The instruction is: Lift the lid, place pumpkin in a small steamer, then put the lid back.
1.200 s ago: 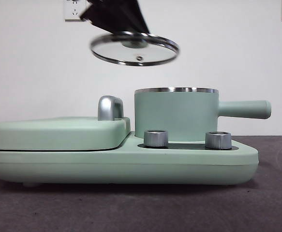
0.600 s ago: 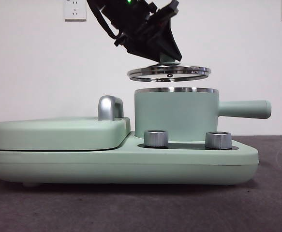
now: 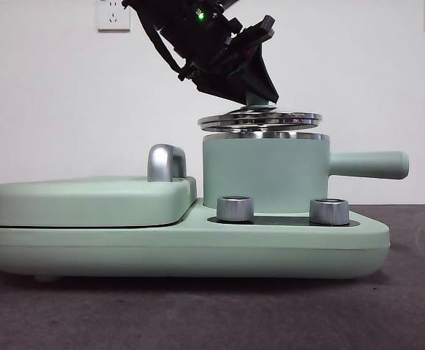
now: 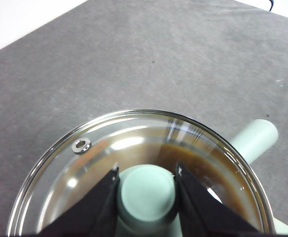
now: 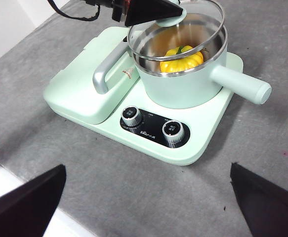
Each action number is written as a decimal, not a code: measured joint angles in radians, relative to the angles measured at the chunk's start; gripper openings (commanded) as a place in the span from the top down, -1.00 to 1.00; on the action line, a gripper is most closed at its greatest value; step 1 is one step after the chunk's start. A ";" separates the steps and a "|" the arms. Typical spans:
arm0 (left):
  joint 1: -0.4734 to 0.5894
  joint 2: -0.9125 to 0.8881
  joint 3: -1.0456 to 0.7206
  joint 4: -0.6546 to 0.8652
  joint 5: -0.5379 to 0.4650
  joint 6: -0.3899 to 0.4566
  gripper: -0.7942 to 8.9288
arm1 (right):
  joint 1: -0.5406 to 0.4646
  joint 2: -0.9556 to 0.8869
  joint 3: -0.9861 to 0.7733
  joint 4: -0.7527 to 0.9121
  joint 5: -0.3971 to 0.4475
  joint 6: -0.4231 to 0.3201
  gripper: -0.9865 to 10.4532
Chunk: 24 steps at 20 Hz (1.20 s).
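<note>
My left gripper [image 3: 259, 98] is shut on the mint-green knob [image 4: 147, 193] of the glass lid [image 3: 260, 119] and holds it level, just above the steel rim of the small steamer [image 3: 264, 171]. The lid [image 5: 176, 34] hangs slightly over the pot [image 5: 183, 81] in the right wrist view. The pumpkin [image 5: 182, 58], yellow-orange with a green stem, sits inside the pot under the lid. The pot's long handle [image 3: 369, 164] points right. My right gripper [image 5: 148, 197] is open, empty, back from the appliance.
The pot stands on a wide mint-green appliance base [image 3: 183, 248] with two silver knobs [image 3: 235, 208]. A flat hinged cover [image 3: 88, 200] with a steel handle [image 3: 165, 162] lies on its left half. Grey mat [image 5: 262, 163] surrounds the base.
My left gripper carried the lid rightward over the pot, levelled it, and lowered it close to the rim. The right arm has not visibly moved.
</note>
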State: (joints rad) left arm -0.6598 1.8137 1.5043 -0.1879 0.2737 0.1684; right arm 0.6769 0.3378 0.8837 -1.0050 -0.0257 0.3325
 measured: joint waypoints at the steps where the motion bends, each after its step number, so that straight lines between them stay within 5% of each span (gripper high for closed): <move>1: 0.000 0.003 0.000 0.002 0.011 0.000 0.81 | 0.000 0.000 0.000 0.000 0.000 0.003 -0.11; 24: -0.013 0.037 0.005 0.011 0.000 -0.002 0.81 | 0.000 0.000 0.000 0.000 0.000 0.016 -0.11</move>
State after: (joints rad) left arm -0.6724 1.8507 1.5093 -0.1772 0.2733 0.1665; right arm 0.6769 0.3378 0.8837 -1.0050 -0.0254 0.3489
